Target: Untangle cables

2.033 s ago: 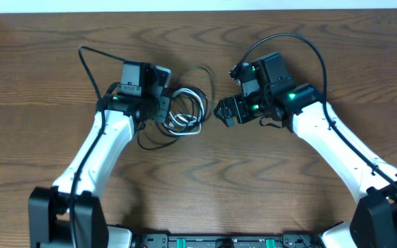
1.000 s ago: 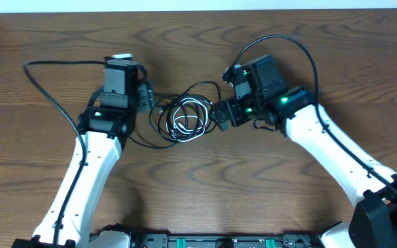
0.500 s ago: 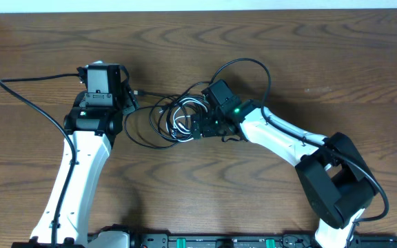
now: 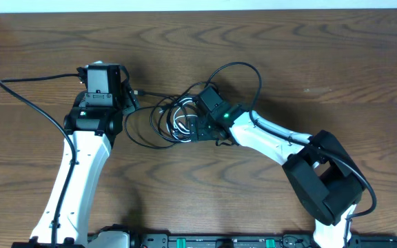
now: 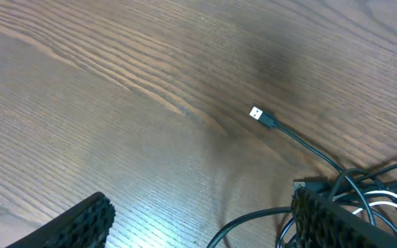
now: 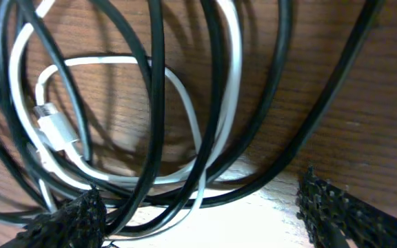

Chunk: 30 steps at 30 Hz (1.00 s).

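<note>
Dark wood tabletop (image 4: 288, 55), cables (image 4: 178, 117) heaped on it; right gripper (image 6: 209, 217) jaws spread astride the heap, left gripper (image 5: 205, 220) jaws spread, empty, beside it — closing now likely pinches several strands, tightening the knot.

Cables (image 4: 173, 121) piled on table (image 4: 288, 62), right end effector (image 4: 193, 130) over them

Cable tangle (image 4: 174, 121) centre; bare table (image 4: 336, 62) all round.
</note>
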Available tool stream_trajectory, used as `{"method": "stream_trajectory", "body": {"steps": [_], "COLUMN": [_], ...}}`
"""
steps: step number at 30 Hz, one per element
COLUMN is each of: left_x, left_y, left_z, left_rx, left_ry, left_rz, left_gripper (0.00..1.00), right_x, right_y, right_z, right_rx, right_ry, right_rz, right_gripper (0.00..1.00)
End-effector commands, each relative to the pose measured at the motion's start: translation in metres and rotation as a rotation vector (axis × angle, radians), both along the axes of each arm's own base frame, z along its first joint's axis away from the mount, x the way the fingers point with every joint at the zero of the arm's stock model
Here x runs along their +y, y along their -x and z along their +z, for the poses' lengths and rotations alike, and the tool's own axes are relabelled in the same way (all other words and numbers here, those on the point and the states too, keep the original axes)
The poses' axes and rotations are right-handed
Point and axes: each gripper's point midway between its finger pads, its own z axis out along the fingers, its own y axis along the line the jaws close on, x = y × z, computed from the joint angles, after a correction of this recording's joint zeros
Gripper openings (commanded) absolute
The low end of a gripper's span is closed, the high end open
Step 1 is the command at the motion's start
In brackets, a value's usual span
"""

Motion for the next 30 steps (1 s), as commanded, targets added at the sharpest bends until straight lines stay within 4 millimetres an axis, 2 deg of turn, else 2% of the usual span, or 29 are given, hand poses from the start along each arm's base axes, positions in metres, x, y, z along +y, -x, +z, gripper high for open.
{"method": "stream_trajectory", "body": {"steps": [1,7,11,16,21,24,30], "left_x": [0.006,0.006,0.006,0.006,0.006,0.006,0.006], "left_y": [0.001,0.002,0.003,0.003,0.003,0.004,0.004], "left_z": [-0.002,-0.002,-0.002,-0.003,-0.003,-0.003,-0.003], "left_rx": [0.01,0.011,0.015,0.018,0.018,0.022,0.023], "left_ry": [-0.011,-0.011,-0.011,-0.011,-0.011,-0.012,-0.011], "left_rz": [0.022,0.022,0.022,0.022,0.022,0.022,0.022], "left_gripper": [0.85,0.85,0.85,0.85,0.85,0.85,0.86], "right_x": [-0.022,-0.042,-0.065,-0.116,-0.154,-0.191,-0.236], "right_y": [0.002,0.006,0.007,0.015,0.025,0.028,0.028], "right_z": [-0.021,-0.024,-0.026,-0.026,-0.022,-0.015,-0.009], "right_rx": [0.01,0.016,0.039,0.089,0.158,0.196,0.264], "right_ry": [0.119,0.213,0.289,0.466,0.578,0.683,0.74], "right_rz": [-0.041,-0.061,-0.091,-0.141,-0.177,-0.218,-0.312], "right_gripper": [0.84,0.8,0.8,0.79,0.8,0.82,0.84]}}
